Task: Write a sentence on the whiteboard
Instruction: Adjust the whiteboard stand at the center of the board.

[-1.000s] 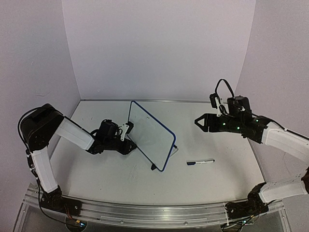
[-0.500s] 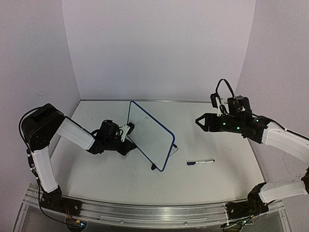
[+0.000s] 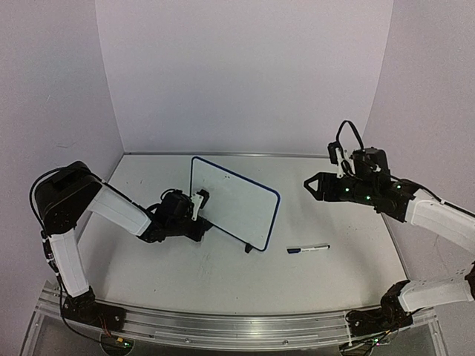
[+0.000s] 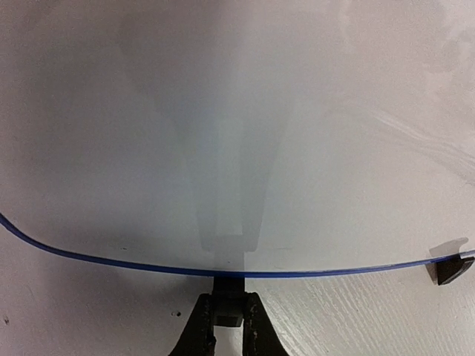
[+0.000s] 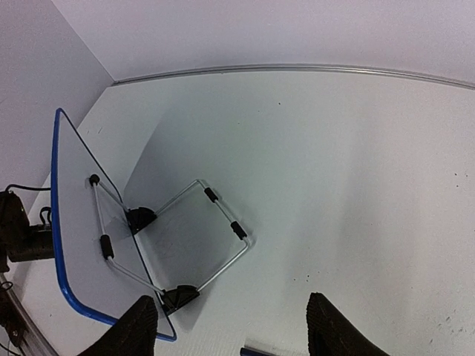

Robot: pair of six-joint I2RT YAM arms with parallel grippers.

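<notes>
Matte white bench point(image 3: 185, 282) | whiteboard point(image 3: 236, 204): glossy white, rounded corners, thin blue rim, pinched by left gripper point(image 4: 228, 310) | right gripper point(image 5: 231, 300): spread wide

Nothing legible anywhere: no text, label, brand, number or sign. No writing on the whiteboard point(image 3: 236, 204), blank and white from above and close up from the left wrist, plain from behind in the right wrist view. Too small for any print to be made out on the marker pen point(image 3: 308, 249).
</notes>
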